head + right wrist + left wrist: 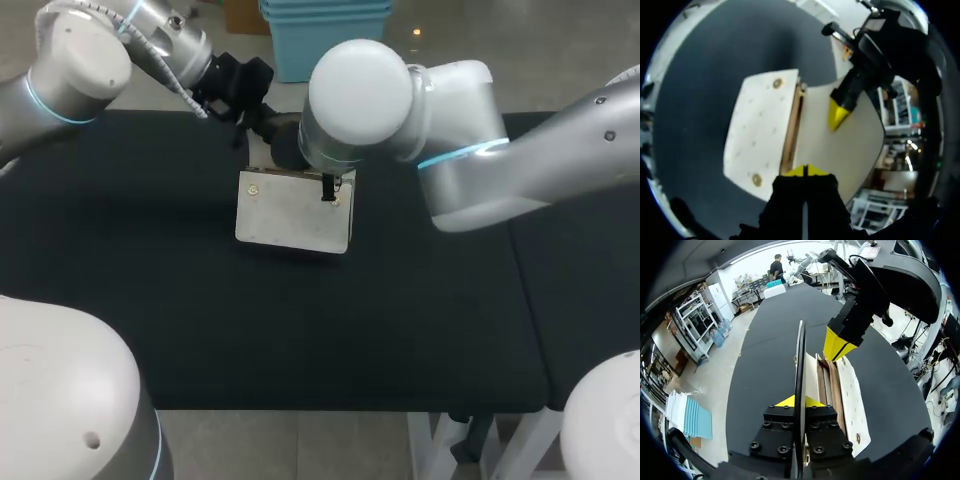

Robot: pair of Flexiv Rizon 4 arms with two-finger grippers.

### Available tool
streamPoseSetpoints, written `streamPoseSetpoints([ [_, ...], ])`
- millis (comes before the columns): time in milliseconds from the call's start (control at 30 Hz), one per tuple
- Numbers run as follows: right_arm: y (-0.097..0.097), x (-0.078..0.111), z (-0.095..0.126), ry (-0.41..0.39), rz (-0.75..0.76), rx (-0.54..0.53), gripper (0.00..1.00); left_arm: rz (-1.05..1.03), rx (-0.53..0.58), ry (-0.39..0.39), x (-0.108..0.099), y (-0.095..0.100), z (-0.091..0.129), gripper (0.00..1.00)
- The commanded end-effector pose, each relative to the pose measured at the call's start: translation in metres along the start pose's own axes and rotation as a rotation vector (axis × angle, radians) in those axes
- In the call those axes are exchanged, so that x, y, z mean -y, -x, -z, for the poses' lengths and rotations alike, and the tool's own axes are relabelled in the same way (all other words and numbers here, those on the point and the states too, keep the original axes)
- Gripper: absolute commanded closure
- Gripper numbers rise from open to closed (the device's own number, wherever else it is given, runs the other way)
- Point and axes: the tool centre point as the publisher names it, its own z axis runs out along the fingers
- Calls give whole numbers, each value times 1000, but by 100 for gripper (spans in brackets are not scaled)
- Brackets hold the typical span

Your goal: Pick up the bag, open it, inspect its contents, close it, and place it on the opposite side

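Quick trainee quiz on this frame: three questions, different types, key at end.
1. True or false: only the left gripper is at the bag; the right gripper is away from it.
2. The table top is: A black, B white, C blue.
3. Fill in: the bag's mouth is held ___.
Key: 1 false, both grippers' fingers pinch its walls; 2 A; 3 open.

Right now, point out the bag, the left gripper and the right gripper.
bag (290, 212), head view, its pale top panel.
left gripper (800, 402), left wrist view, between its yellow tips.
right gripper (805, 171), right wrist view, between its yellow tips.
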Motion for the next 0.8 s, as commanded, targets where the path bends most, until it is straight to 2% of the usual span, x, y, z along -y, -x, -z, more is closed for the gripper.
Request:
streamPoseSetpoints([
  [33,3,-6,-13,-28,0,-17,100,0,8,-4,0,-4,1,100],
  [533,-17,3,-40,-95,-18,-88,100,11,19,-19,-2,-10,3,100],
  [800,-26,6,-34,-94,-42,-93,100,46,48,-29,-3,-13,2,100],
])
